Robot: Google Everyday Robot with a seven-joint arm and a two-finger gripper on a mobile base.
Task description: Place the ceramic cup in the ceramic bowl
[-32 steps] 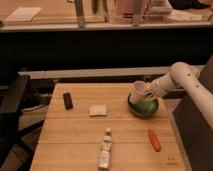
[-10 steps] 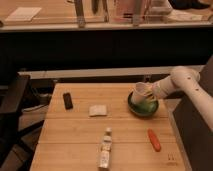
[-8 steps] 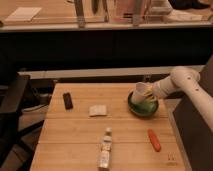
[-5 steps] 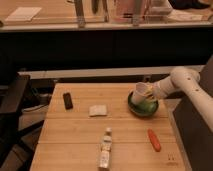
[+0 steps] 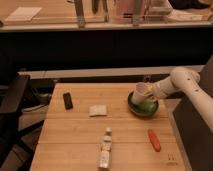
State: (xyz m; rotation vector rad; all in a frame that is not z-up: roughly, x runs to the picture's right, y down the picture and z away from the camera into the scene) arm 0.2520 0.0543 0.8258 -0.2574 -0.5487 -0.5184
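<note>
The green ceramic bowl (image 5: 143, 107) stands near the right edge of the wooden table (image 5: 75, 132). The white ceramic cup (image 5: 139, 93) is tilted over the bowl's left part, its lower end inside the rim. My gripper (image 5: 149, 93) comes in from the right on a white arm and is part open at the cup, right above the bowl.
A black rectangular object (image 5: 67, 100) lies at the table's left. A white folded packet (image 5: 97, 110) lies in the middle. A clear bottle with a white label (image 5: 105, 149) lies near the front. An orange carrot-like thing (image 5: 154, 140) lies in front of the bowl.
The gripper and cup have shifted slightly right and down over the bowl since the earliest frame. Over the last second almost nothing has moved.
</note>
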